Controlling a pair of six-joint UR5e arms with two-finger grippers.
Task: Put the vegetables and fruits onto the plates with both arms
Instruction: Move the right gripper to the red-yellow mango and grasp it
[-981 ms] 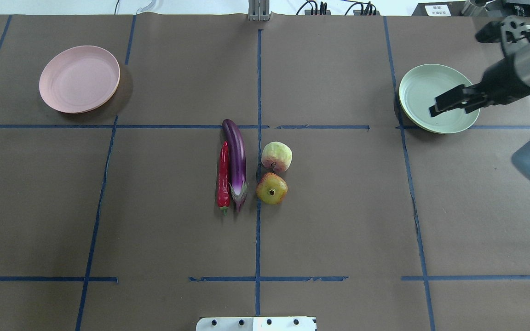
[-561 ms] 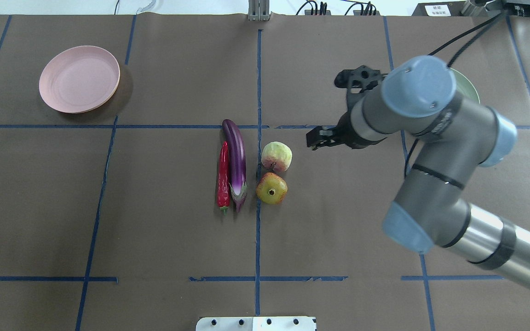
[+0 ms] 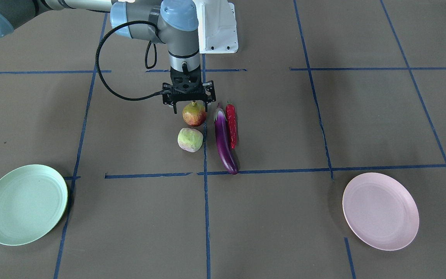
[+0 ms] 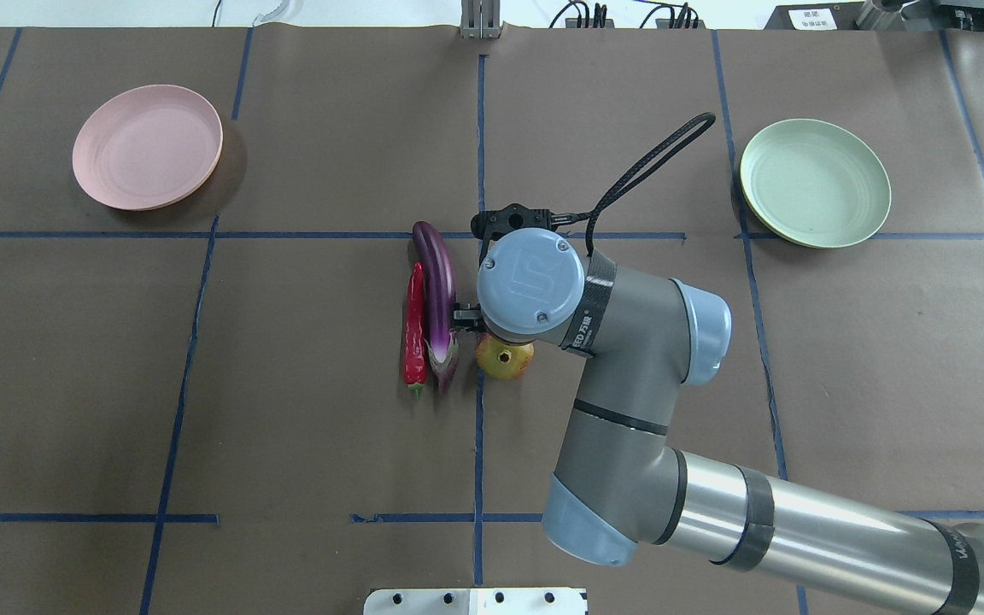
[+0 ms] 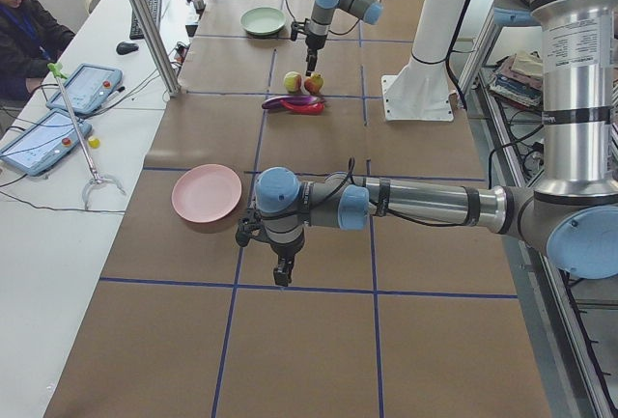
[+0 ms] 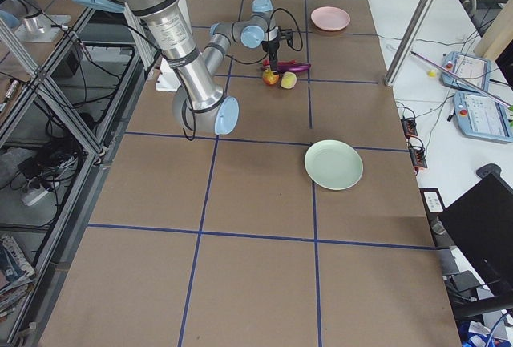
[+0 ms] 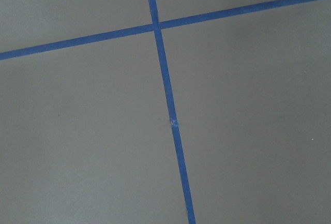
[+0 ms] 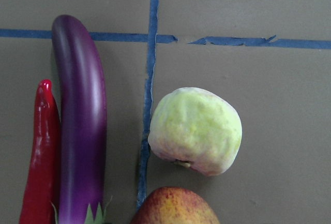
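The purple eggplant (image 4: 439, 290) and the red chili pepper (image 4: 414, 329) lie side by side at the table's middle. Beside them sit the pomegranate (image 3: 194, 115) and the bumpy pale-green fruit (image 3: 190, 139), both also in the right wrist view (image 8: 196, 131). My right gripper (image 3: 190, 109) points down just above the pomegranate, its jaws open on either side of the crown. The pink plate (image 4: 148, 147) and the mint-green plate (image 4: 815, 183) are bare. My left gripper (image 5: 281, 271) hangs low over the paper near the pink plate; I cannot tell if it is open.
Brown paper with blue tape lines (image 7: 165, 84) covers the table. The white base block (image 3: 217, 27) stands at the robot's edge. The right arm's wrist (image 4: 530, 286) hides the bumpy fruit from overhead. A side desk with tablets (image 5: 82, 90) and an operator lies beyond the far edge.
My right arm has swung from over the green plate to the table's middle and now hangs above the pomegranate. The fruits, vegetables and plates have not moved.
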